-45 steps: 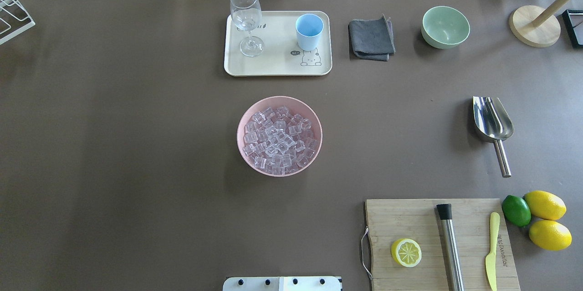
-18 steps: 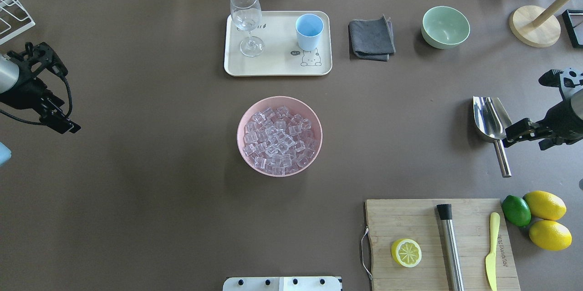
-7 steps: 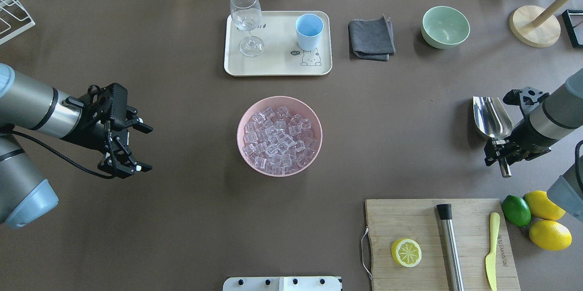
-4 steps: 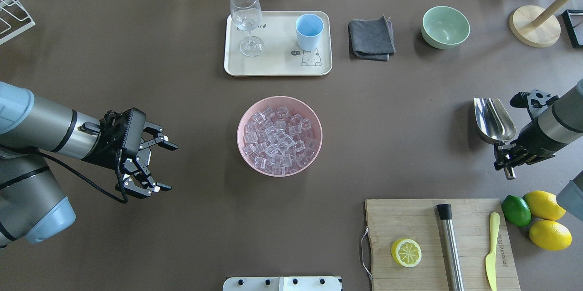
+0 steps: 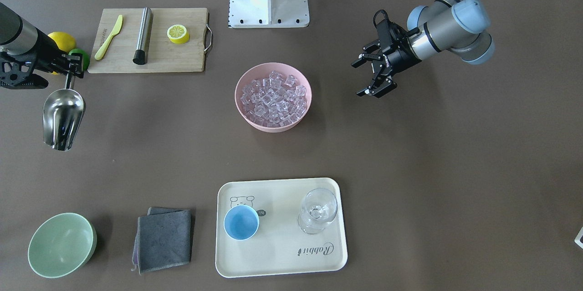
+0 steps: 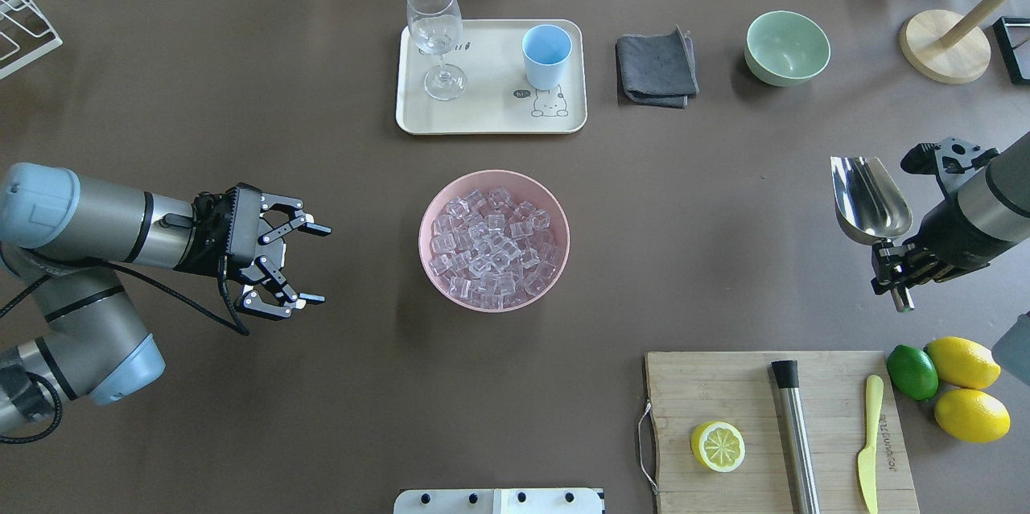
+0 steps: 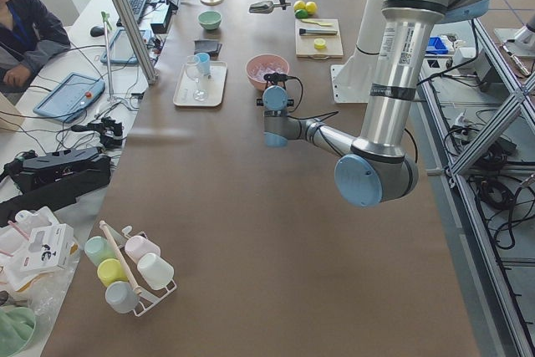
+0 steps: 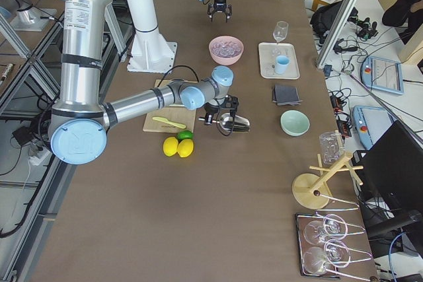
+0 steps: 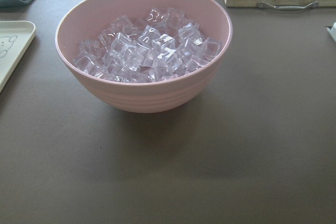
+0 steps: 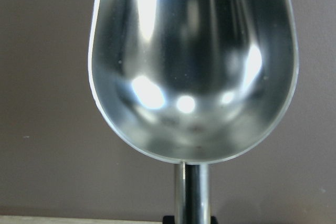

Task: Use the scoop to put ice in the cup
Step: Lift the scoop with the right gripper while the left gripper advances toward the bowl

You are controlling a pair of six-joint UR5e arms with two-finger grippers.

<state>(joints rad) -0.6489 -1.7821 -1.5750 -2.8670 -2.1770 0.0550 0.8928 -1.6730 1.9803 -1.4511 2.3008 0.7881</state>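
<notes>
The ice [image 6: 492, 244] is a heap of clear cubes in a pink bowl [image 6: 555, 204] at the table's middle; it also shows in the left wrist view [image 9: 144, 45]. The light-blue cup [image 6: 546, 55] stands upright on a cream tray [image 6: 491, 116]. My right gripper [image 6: 893, 273] is shut on the rod handle of the silver scoop [image 6: 869, 196] at the table's right side. The scoop is raised a little off the table, and its trough [image 10: 194, 61] is empty. My left gripper [image 6: 322, 265] is open and empty, left of the bowl and pointing at it.
A stemmed glass [image 6: 435, 27] stands on the tray beside the cup. A grey cloth [image 6: 656, 67] and a green bowl [image 6: 786, 47] lie further right. A cutting board [image 6: 724, 393] holds a lemon half, a steel cylinder [image 6: 795, 437] and a yellow knife. A lime and lemons [image 6: 962, 385] lie below the right gripper.
My left arm came in from the left and moved towards the bowl, gripper open. My right gripper closed on the scoop's handle and raised the scoop off the table.
</notes>
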